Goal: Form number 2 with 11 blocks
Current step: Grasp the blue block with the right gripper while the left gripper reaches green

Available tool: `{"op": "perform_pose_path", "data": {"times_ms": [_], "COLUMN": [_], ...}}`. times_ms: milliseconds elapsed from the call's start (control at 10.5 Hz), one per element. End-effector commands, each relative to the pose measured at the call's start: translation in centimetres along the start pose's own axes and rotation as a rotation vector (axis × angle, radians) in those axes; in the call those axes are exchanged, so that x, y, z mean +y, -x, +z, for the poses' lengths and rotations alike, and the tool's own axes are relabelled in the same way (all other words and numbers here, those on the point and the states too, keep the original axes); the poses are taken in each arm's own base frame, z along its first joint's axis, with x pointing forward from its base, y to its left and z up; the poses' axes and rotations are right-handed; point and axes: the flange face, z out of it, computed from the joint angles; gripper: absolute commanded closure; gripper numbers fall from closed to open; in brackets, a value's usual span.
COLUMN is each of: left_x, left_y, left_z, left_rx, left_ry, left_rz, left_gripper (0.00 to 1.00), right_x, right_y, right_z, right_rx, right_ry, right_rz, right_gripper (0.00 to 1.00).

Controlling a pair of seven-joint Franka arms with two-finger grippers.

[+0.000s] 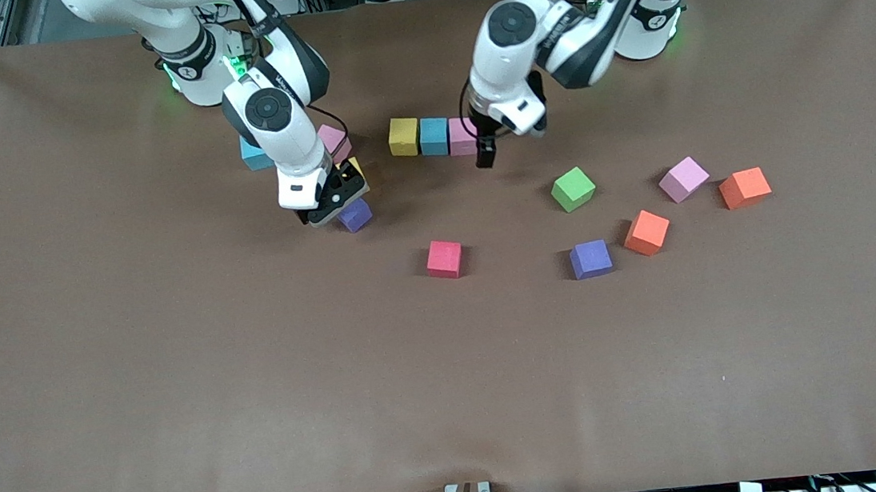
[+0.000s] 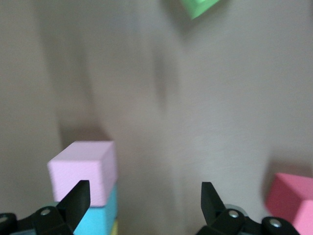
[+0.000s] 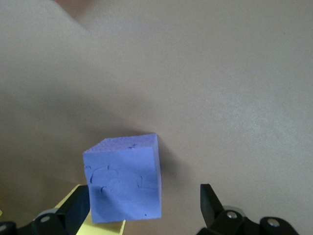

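Down low, the right gripper [image 1: 328, 208] hangs from a bent forearm, wrist pitched toward the table, its black fingers [image 3: 78, 208] spread wide with nothing between them. A purple block [image 3: 124, 181] sits on the table just beside one finger — a matte foam cube with scuffed faces, tilted askew, with a yellow block [image 3: 80, 215] peeking out under it in the right wrist view. Farther from the front camera, partly hidden by that arm, lie a pink block [image 1: 334, 139] and a sky blue block [image 1: 254, 157].

The left gripper [image 1: 485, 154] points straight down from a folded elbow, jaws also wide apart and empty, over bare brown table beside the end of a short row: yellow cube [image 1: 403, 136], blue cube [image 1: 434, 135], pink cube [image 1: 462, 136], touching side by side.

Loose blocks lie scattered toward the left arm's end — green [image 1: 573, 189], red [image 1: 445, 259], purple [image 1: 591, 258], orange [image 1: 646, 231], a second orange [image 1: 744, 187] and pale pink [image 1: 683, 178], all apart from one another.
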Motion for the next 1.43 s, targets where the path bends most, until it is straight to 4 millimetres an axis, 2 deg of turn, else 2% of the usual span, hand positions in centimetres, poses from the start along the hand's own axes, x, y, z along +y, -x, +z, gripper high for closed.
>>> {"op": "perform_pose_path", "data": {"times_ms": [0,191,287,478,574,670,765,1148,1339], "left_x": [4.7,8.4,9.4,10.5,10.2,9.0,8.6,8.6,8.5], "left_y": [-3.6,-7.0,-8.8,-13.0,-14.5,-15.3,-15.7,-16.9,-16.9], "left_z": [-2.1,-2.2,-1.8,-1.0,-0.6,0.6,1.1,2.9,3.5], "left_rx": [0.01,0.019,0.02,0.027,0.027,0.026,0.043,0.06,0.058], "left_ry": [0.004,-0.047,-0.068,-0.123,-0.176,-0.219,-0.233,-0.242,-0.242], "left_rz": [0.135,0.24,0.29,0.437,0.507,0.564,0.583,0.592,0.597], "left_gripper": [0.0,0.0,0.0,0.0,0.0,0.0,0.0,0.0,0.0], "right_x": [-1.9,-2.2,-2.3,-2.3,-2.3,-2.4,-2.3,-2.4,-2.4], "right_y": [-0.4,-0.4,-0.3,-0.3,-0.3,-0.3,-0.2,-0.3,-0.3], "right_z": [1.8,1.9,2.0,2.2,2.2,2.3,2.7,4.1,4.2], "right_rx": [0.02,0.02,0.017,0.014,0.015,0.014,0.017,0.009,0.008], "right_ry": [-0.01,-0.012,-0.012,-0.012,-0.011,-0.012,-0.012,-0.008,-0.007], "right_rz": [0.022,0.02,0.018,0.018,0.017,0.016,0.016,-0.016,-0.016], "right_gripper": [0.0,0.0,0.0,0.0,0.0,0.0,0.0,0.0,0.18]}}
